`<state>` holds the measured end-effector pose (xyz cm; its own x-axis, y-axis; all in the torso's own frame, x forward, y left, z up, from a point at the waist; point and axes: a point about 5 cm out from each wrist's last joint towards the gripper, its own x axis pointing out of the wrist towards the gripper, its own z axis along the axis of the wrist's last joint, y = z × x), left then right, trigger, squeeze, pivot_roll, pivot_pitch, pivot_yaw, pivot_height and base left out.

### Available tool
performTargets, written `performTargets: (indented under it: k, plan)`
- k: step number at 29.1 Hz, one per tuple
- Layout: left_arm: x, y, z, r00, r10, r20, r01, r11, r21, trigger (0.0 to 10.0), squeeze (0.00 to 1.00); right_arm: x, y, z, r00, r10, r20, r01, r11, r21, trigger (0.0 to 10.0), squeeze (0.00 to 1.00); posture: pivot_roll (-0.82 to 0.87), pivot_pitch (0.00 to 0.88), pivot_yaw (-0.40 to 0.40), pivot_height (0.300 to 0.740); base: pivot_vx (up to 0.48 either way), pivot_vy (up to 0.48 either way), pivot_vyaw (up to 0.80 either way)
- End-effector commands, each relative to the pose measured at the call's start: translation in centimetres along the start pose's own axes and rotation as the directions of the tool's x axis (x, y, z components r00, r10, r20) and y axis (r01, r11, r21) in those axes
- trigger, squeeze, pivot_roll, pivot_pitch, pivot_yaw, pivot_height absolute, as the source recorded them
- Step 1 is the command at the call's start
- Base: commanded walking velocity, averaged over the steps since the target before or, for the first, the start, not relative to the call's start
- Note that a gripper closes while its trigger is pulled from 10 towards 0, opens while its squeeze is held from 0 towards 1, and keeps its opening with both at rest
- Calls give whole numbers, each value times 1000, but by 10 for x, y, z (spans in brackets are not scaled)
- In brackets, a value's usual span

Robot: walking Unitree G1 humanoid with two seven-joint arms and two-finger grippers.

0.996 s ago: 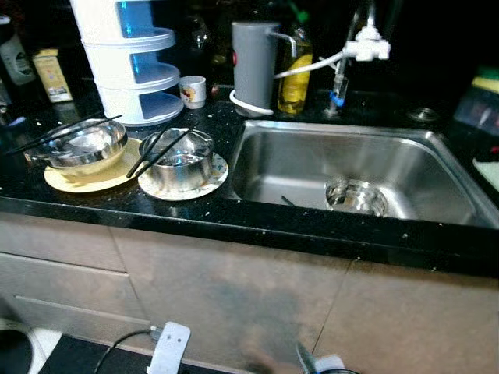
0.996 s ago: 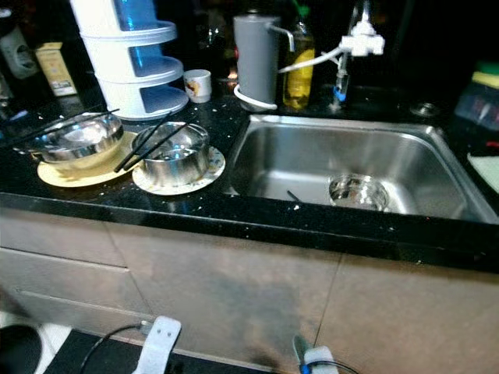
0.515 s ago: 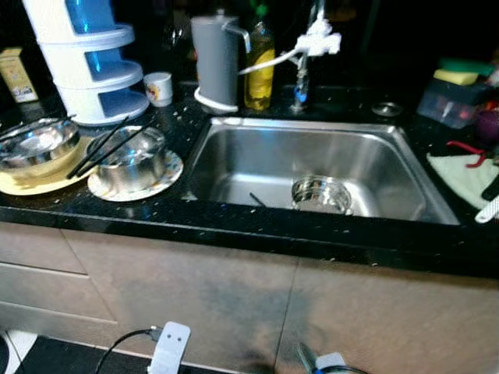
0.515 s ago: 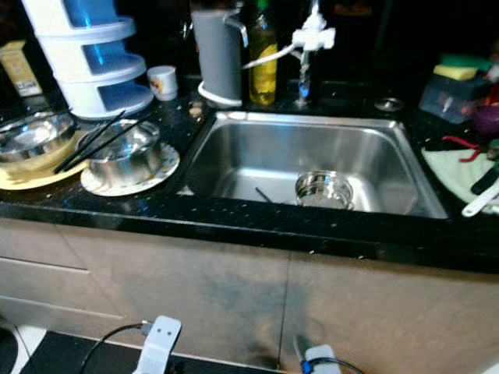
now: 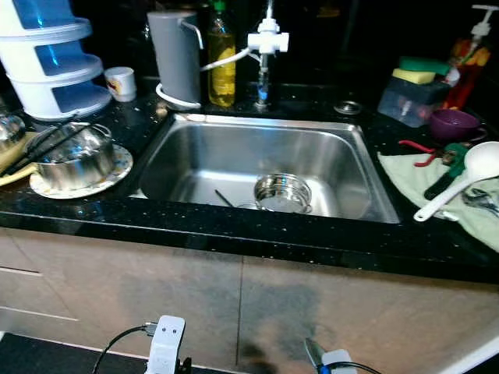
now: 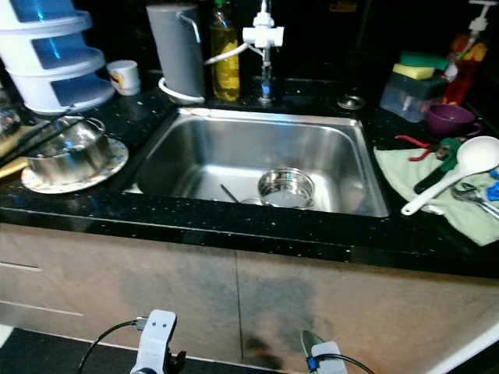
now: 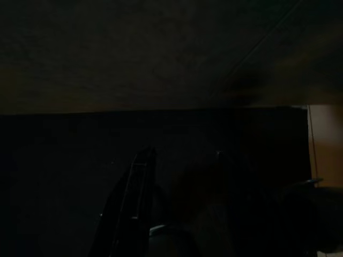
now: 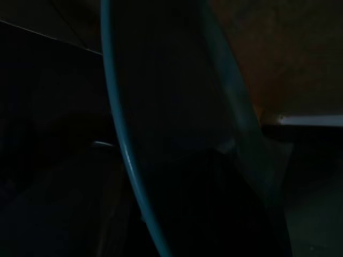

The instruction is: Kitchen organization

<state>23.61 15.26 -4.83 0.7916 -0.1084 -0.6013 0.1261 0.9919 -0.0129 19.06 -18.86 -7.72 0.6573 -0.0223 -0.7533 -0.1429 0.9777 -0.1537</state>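
Dishes wait unsorted: steel bowl [image 5: 282, 192] in the sink [image 5: 195, 148], another [image 5: 74, 156] on our tabletop [image 5: 234, 230]. We cannot tell either end effector's state; both arms hang low.

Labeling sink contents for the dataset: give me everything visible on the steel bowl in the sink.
The steel bowl is small, round and shiny, apparently stainless, with a rolled rim. It stands upright, mouth up, on the floor of the sink near the front wall, roughly mid-basin. Whether it holds water cannot be told. A thin dark utensil lies on the sink floor just to its left; contact between them is unclear. Nothing grips it.
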Motion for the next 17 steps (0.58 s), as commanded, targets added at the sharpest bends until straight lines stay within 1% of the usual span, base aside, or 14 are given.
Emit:
performTargets:
  k: [1,3,5,7,12,17]
  plan:
    - [-3,7,-5,1000,21,-1,-21,1000,1,10000,0,0,10,-3,1000,27,-15,-27,1000,3,10000,0,-70,107,-39,740,0,480,0]
    - [-3,8,-4,1000,26,6,-26,1000,3,10000,0,0,10,-3,1000,28,-15,-28,1000,3,10000,0,-70,107,-39,740,0,480,0]
    - [-3,9,-2,999,36,23,-36,999,20,10000,0,0,10,-3,999,29,-14,-29,1000,4,10000,0,-69,100,-39,740,0,0,0]
    - [-3,9,-2,999,36,23,-36,999,20,10000,0,0,10,-3,999,29,-14,-29,1000,4,10000,0,-69,100,-39,740,0,0,0]
    - [-3,10,0,999,27,26,-29,995,95,10000,0,0,11,-2,999,29,-12,-29,1000,3,10000,0,-67,101,-40,740,0,0,0]
    - [-2,7,3,999,2,42,-7,991,130,10000,0,0,10,-2,1000,28,-12,-28,1000,2,10000,0,-66,104,-40,740,0,0,0]
